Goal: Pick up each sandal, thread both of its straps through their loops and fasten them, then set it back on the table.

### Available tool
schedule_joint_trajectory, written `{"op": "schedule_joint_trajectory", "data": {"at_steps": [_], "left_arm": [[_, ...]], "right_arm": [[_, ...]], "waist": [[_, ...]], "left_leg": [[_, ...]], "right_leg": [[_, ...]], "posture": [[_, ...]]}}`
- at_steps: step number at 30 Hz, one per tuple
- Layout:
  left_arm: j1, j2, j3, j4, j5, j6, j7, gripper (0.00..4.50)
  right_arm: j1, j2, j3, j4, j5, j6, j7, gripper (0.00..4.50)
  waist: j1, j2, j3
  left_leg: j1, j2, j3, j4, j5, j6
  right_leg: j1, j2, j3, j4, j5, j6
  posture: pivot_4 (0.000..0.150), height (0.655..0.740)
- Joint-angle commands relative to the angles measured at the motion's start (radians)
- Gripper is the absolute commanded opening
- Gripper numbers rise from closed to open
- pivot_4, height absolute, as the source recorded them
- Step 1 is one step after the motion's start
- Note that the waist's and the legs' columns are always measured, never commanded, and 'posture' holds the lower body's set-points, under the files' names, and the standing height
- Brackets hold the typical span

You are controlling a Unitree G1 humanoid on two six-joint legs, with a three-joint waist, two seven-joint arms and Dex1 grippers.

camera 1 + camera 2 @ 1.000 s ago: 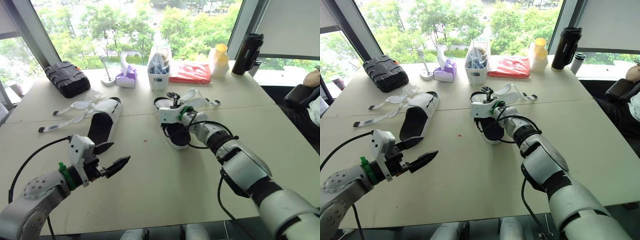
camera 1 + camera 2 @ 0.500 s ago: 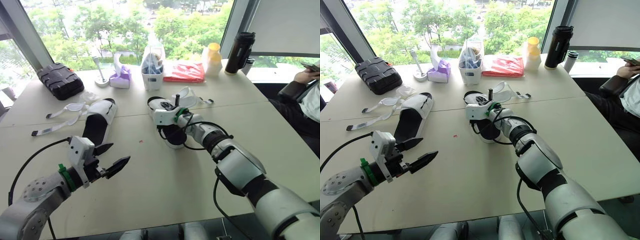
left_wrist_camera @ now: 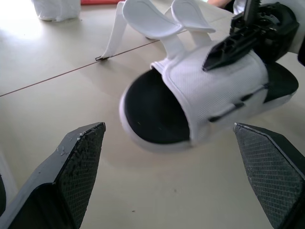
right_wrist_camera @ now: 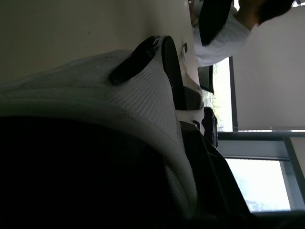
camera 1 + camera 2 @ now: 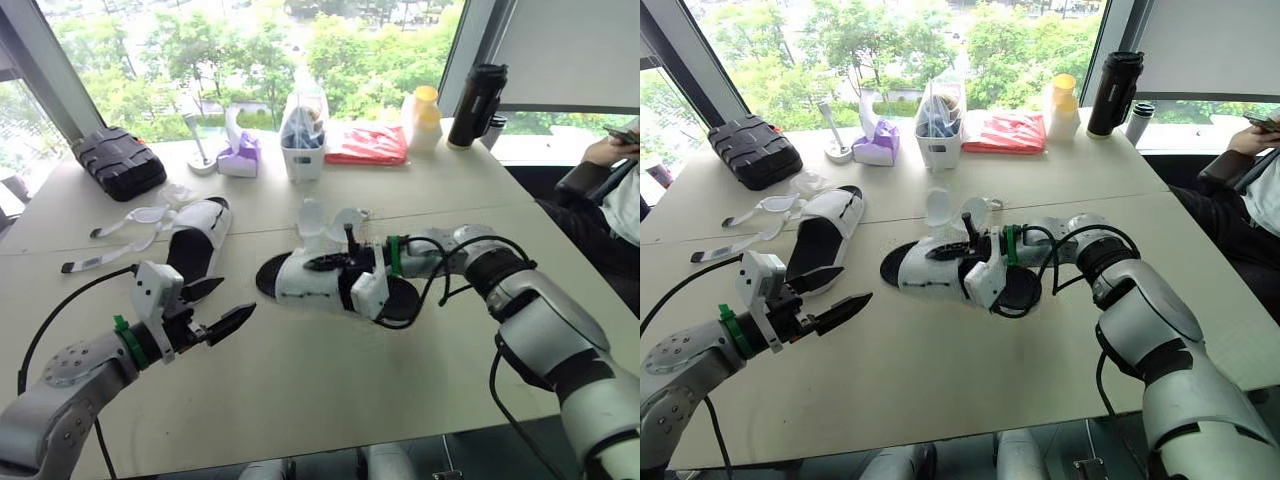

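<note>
Left eye view: grips the middle sandal (image 5: 300, 282) by its white upper with the right gripper (image 5: 340, 268), one black finger laid along the top and the toe turned toward the robot's left. Leaves both of its straps (image 5: 325, 215) standing loose above the upper, unthreaded. Holds the left gripper (image 5: 238, 296) spread wide and empty, near the sandal's toe but apart from it, low over the table (image 5: 300, 400).

Right eye view: finds the second sandal (image 5: 825, 245) lying flat on the robot's left, well apart from the right gripper and just beyond the left one. Shows its trailing straps (image 5: 780, 205) undone across the tabletop.

Left wrist view: looks along fingers (image 3: 76, 164) set far apart with nothing between them. Frames the gripped sandal's open toe straight ahead, on the table or just above it; cannot tell which. Catches the right gripper's black finger pressed on the woven upper, with both strap tabs curling free behind it.

Right wrist view: presses close against the white weave. Picks out a dark fitting (image 4: 133, 59) on the upper, probably a strap loop, with no strap through it.

Judged from all this: barely begun. Has one sandal in hand but nothing threaded or fastened. Still to do: four straps to pass through their loops and close, then the held sandal to set back down.
</note>
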Motion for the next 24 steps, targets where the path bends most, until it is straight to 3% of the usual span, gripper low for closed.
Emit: {"op": "schedule_joint_trajectory", "data": {"at_steps": [1, 8, 19, 22, 24], "left_arm": [[-0.01, 0.009, 0.01, -0.009, 0.003, -0.012, -0.009, 4.5], [0.002, 0.0, 0.0, -0.031, 0.003, -0.009, -0.001, 4.5], [0.002, 0.023, -0.021, -0.033, 0.011, -0.002, -0.028, 4.5], [0.012, 0.028, -0.033, -0.034, 0.024, -0.008, -0.038, 4.5], [0.02, 0.036, -0.046, -0.036, 0.041, -0.017, -0.05, 4.5]], "right_arm": [[-0.04, 0.002, -0.007, -0.041, -0.068, -0.073, -0.053, 0.03], [-0.028, 0.033, 0.016, -0.078, -0.225, -0.11, -0.179, 0.03], [-0.043, 0.073, 0.059, -0.088, -0.346, -0.09, -0.351, 0.03], [-0.045, 0.087, 0.069, -0.044, -0.331, -0.088, -0.336, 0.95], [-0.049, 0.096, 0.077, -0.001, -0.308, -0.095, -0.302, 1.85]], "waist": [[0.0, 0.0, 0.0], [0.003, 0.0, 0.0], [0.006, 0.0, 0.0], [0.004, 0.0, 0.0], [0.003, 0.0, 0.0]], "left_leg": [[0.0, 0.001, 0.0, 0.0, 0.0, 0.0], [0.001, 0.003, 0.001, 0.0, 0.001, -0.002], [0.002, 0.003, 0.002, 0.0, 0.001, -0.002], [0.002, 0.003, 0.002, 0.0, 0.001, -0.002], [0.002, 0.003, 0.003, -0.001, 0.001, -0.002]], "right_leg": [[0.0, 0.001, 0.0, 0.0, 0.0, 0.0], [0.0, 0.003, 0.001, 0.0, 0.002, -0.003], [0.0, 0.003, 0.002, 0.0, 0.002, -0.003], [0.0, 0.003, 0.002, 0.0, 0.002, -0.003], [0.0, 0.004, 0.003, 0.0, 0.002, -0.004]], "posture": [[0.15, 0.74], [0.15, 0.74], [0.15, 0.74], [0.15, 0.74], [0.15, 0.74]]}}
